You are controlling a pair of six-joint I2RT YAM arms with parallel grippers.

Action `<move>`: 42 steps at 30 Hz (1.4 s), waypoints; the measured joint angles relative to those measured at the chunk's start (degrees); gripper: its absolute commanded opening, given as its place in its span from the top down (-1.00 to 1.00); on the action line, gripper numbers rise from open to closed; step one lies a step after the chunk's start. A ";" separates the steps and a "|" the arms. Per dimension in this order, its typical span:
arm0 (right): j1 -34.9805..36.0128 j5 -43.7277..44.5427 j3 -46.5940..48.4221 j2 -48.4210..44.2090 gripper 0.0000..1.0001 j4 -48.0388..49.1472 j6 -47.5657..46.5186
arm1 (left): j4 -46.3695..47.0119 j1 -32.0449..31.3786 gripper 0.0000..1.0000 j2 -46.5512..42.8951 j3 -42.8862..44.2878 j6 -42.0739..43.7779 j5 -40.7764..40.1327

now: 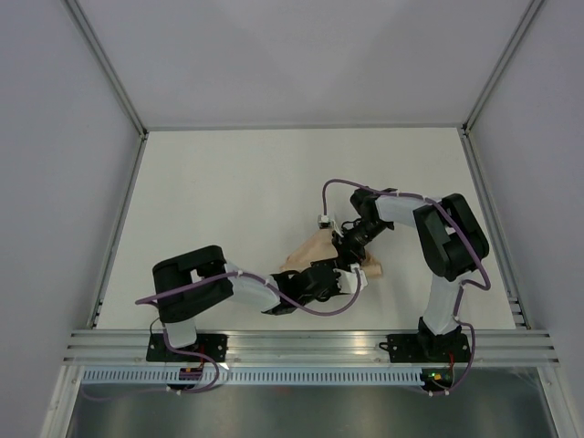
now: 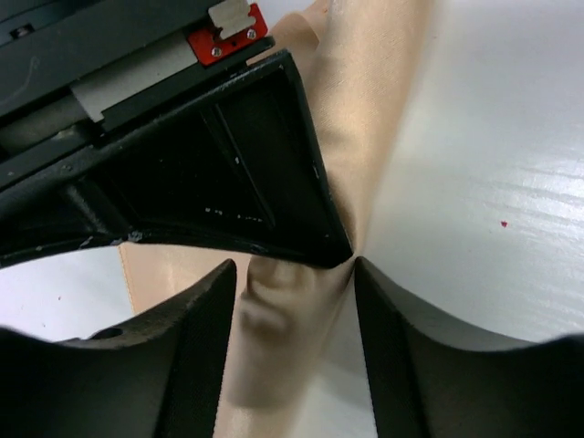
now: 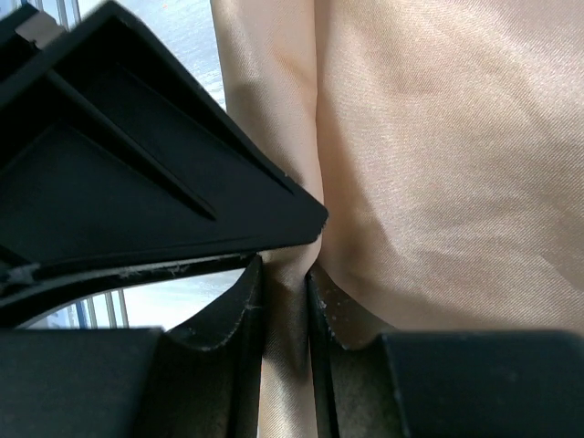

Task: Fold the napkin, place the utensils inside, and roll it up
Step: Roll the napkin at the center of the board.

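Note:
The peach-orange napkin [image 1: 308, 249] is bunched up near the middle of the table, held by my right gripper. My right gripper [image 1: 347, 241] is shut on a narrow fold of it; in the right wrist view the cloth [image 3: 438, 137] is pinched between the two close fingers [image 3: 285, 292]. My left gripper [image 1: 339, 272] is right next to it. In the left wrist view its jaws [image 2: 292, 310] stand apart around a hanging twist of napkin [image 2: 365, 109], with a gap on the right side. The right gripper's black finger [image 2: 274, 173] sits just above. The utensil is hidden or out of view.
The white table [image 1: 228, 182] is walled by grey panels at left, right and back. An aluminium rail [image 1: 310, 345] with both arm bases runs along the near edge. Purple cables loop over both arms.

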 measured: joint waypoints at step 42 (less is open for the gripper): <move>-6.86 9.20 -18.27 -32.79 -0.43 16.74 5.99 | -14.25 19.02 0.95 1.73 8.81 -11.87 46.45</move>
